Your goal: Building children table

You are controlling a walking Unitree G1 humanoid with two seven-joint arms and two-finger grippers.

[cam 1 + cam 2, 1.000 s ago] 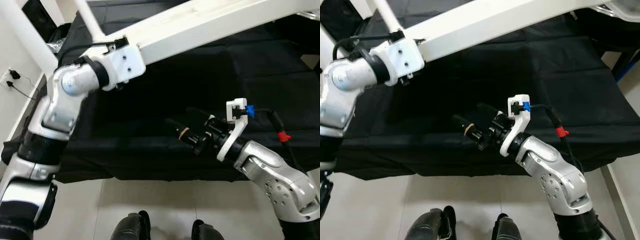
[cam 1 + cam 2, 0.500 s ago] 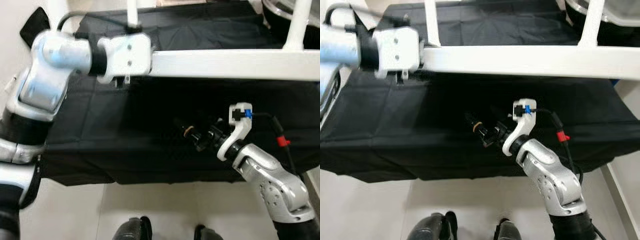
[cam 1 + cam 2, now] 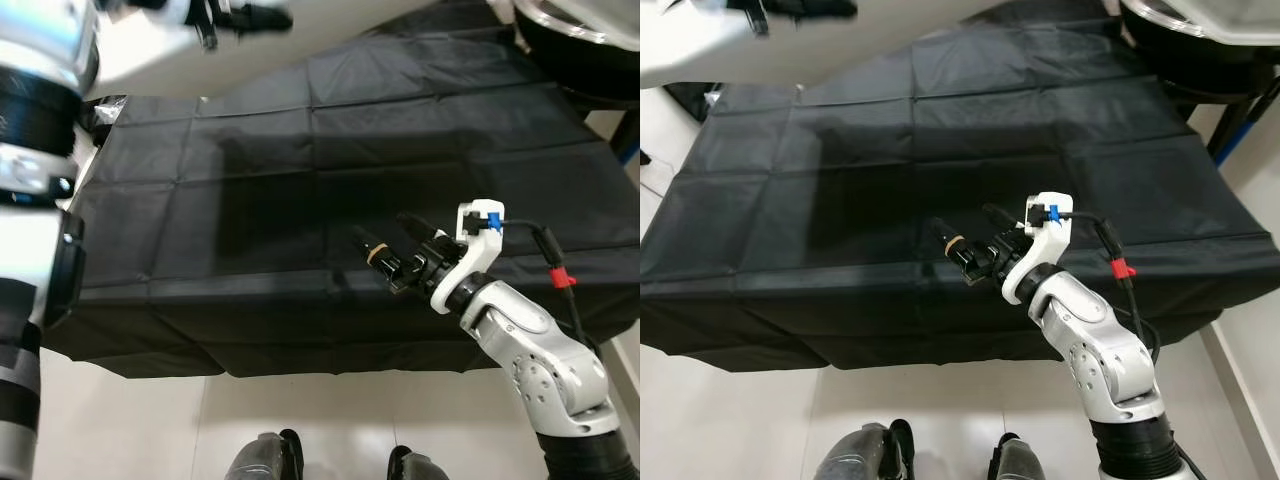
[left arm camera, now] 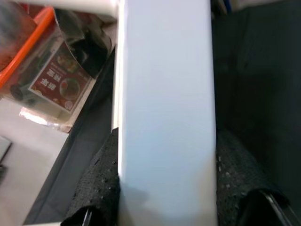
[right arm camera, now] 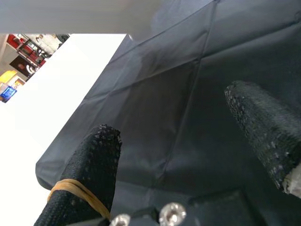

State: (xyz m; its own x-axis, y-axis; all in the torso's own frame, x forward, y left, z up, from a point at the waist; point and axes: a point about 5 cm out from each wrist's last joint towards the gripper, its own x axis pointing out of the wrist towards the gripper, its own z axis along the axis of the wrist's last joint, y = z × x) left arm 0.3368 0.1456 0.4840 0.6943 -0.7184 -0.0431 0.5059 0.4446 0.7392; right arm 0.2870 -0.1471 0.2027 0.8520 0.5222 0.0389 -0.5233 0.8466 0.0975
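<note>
While the left gripper (image 4: pixel 164 207) sits up past the far left corner of the black cloth-covered table (image 3: pixel 260 170), clamped on a white table panel (image 4: pixel 164 103), the right gripper (image 3: pixel 392 247) hovers near the front edge with its fingers (image 5: pixel 89 165) spread apart, holding nothing.

Low table (image 3: pixel 250 320) on pale tiled floor (image 3: pixel 140 420), creased black cloth (image 3: pixel 300 170) draped over its edges

A creased black cloth (image 3: pixel 300 170) drapes a low surface above a pale tiled floor (image 3: pixel 150 420)
</note>
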